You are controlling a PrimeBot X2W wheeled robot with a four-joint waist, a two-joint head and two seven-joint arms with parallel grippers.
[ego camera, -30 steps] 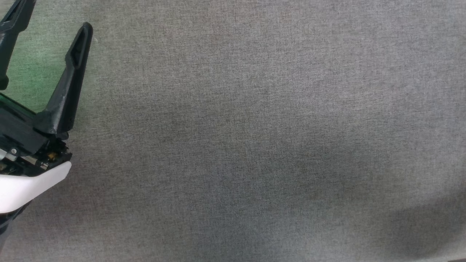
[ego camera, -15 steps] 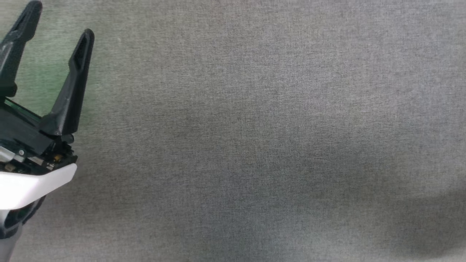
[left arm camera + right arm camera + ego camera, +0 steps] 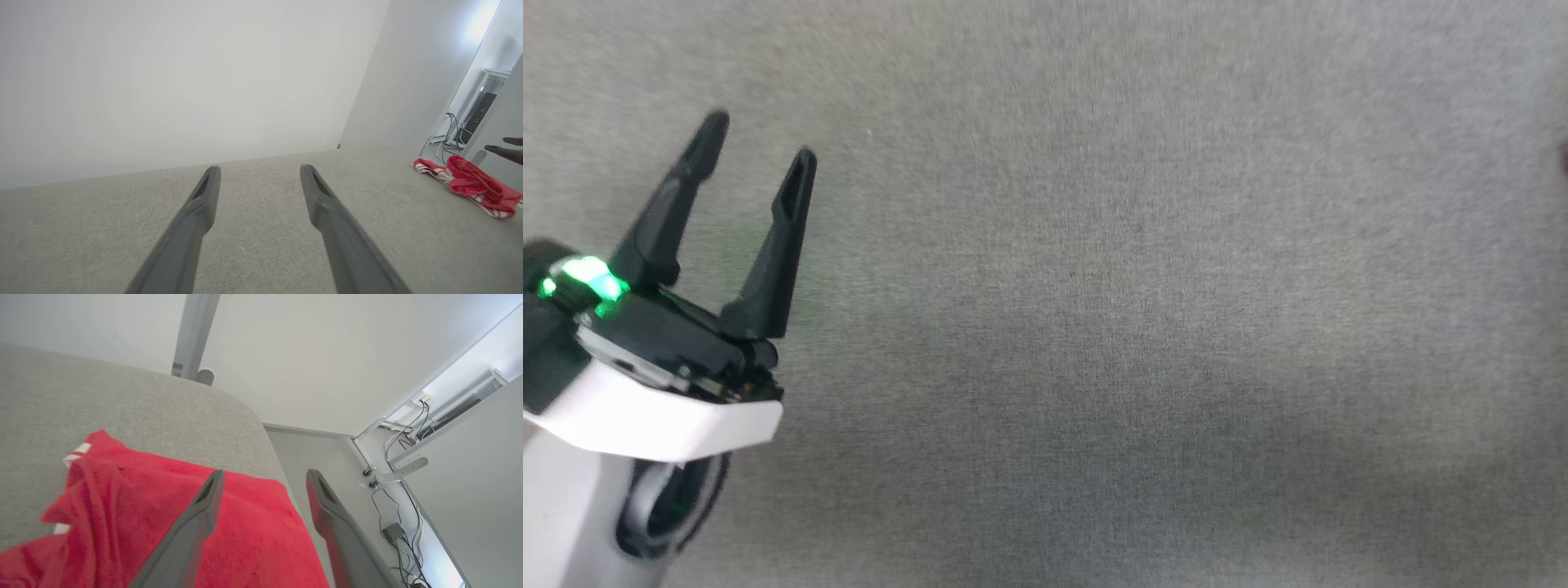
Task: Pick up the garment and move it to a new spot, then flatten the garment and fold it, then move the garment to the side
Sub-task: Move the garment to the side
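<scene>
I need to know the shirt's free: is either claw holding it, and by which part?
Nothing is held. The left claw is open over the grey surface; the right claw is open too, above the red shirt.

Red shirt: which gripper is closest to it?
The right gripper: the garment lies just under its open jaws. The left gripper is far across the grey surface.

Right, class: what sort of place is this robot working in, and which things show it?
Probably an indoor lab or test room: plain white walls, a wide grey fabric-covered work surface, and loose cables beside metal brackets.
</scene>
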